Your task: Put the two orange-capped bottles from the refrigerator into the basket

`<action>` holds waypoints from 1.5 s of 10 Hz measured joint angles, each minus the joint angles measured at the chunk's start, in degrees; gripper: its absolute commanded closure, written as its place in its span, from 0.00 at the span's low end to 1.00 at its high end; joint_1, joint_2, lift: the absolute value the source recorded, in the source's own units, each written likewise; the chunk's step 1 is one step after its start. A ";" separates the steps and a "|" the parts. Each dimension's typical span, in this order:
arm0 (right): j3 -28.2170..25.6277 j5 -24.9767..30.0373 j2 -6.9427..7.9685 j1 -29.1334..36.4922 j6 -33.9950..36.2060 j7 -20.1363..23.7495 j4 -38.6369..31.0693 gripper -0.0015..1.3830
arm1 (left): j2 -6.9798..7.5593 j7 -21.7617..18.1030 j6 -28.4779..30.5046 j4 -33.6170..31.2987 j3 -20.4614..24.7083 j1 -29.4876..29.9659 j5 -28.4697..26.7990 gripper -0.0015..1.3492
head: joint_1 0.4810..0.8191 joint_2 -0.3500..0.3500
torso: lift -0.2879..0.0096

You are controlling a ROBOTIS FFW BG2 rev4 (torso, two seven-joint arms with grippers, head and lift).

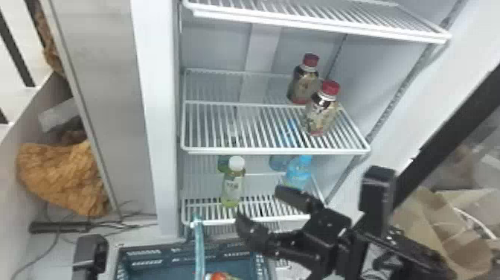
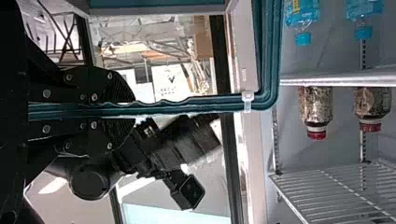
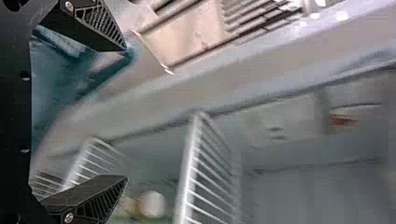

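At lower centre, the open right tool [image 1: 260,205] needed to skirt the middle shelf [image 1: 275,150], left tool [image 2: 132,108] gripping the basket [image 2: 266,70].

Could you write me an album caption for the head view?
The robot's open right gripper before refrigerator shelves, with two red-capped bottles higher up and a basket below.

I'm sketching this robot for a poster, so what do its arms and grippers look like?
The left gripper and right gripper are black, each with two tapered, ribbed fingers and round silver-coloured screws at the finger mounts. The right arm is black too, built of blocky jointed parts, with a boxy black housing.
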 measured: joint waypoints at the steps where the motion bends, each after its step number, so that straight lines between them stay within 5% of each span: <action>1: -1.18 -0.11 1.21 2.71 -7.55 -2.42 -0.02 0.06 | 0.00 0.00 0.00 0.00 0.02 0.00 -0.06 0.89 | 0.63 0.12 | 0.83; 4: -3.18 1.14 4.07 9.37 -23.43 -11.57 0.54 0.06 | 0.00 0.00 -0.08 0.00 0.08 0.14 0.01 0.89 | 0.63 0.00 | 0.83; 10: -1.39 2.33 5.94 14.87 -43.51 -23.07 7.49 0.07 | 0.00 0.00 -0.14 0.00 -0.13 0.25 0.02 0.89 | 0.63 0.00 | 0.83; 15: -0.85 2.55 6.65 16.25 -50.60 -24.88 9.89 0.07 | 0.00 0.00 -0.28 0.00 -0.23 0.14 0.02 0.89 | 0.63 0.00 | 0.83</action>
